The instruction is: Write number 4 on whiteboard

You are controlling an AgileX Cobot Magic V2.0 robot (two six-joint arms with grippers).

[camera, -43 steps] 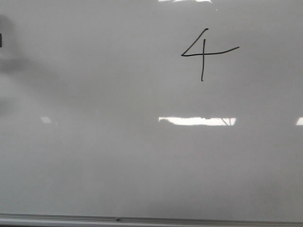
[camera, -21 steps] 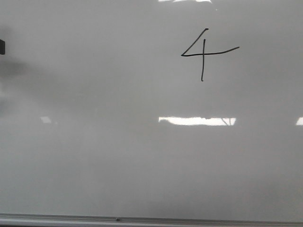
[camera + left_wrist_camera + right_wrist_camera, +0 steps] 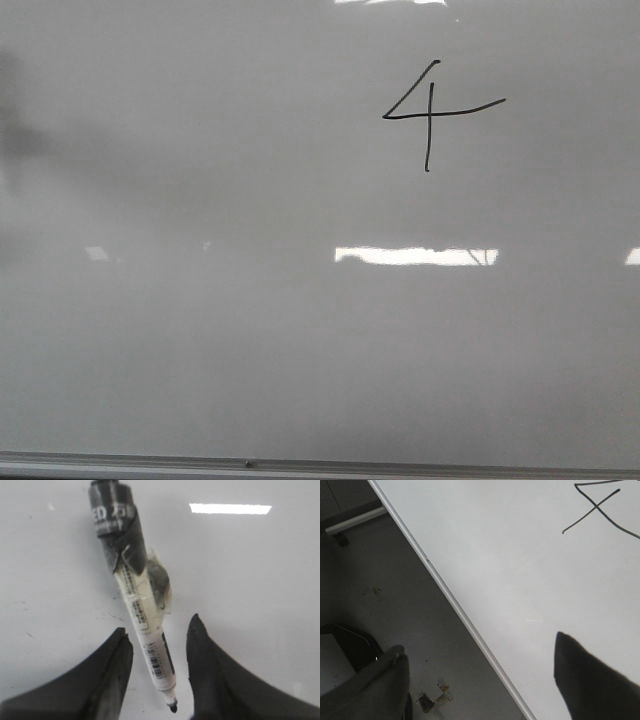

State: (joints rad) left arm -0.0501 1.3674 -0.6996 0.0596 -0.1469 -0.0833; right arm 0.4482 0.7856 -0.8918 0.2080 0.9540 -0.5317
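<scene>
The number 4 (image 3: pixel 430 112) sits upper right on the whiteboard (image 3: pixel 250 340), its stem vertical and its crossbar rising slightly rightward. Only the left wrist view shows the marker (image 3: pixel 142 615): the left tool (image 3: pixel 159 645) has it lengthwise between its open fingers, tip pointing back between them. The right wrist view shows the right tool (image 3: pixel 485 677) spread and empty, over the board's rail (image 3: pixel 455 607).

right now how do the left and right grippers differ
The left gripper has a marker between its fingers, taped at the top; the right gripper holds nothing. The left sits over the whiteboard; the right straddles the board's rail. Both have dark fingers.
</scene>
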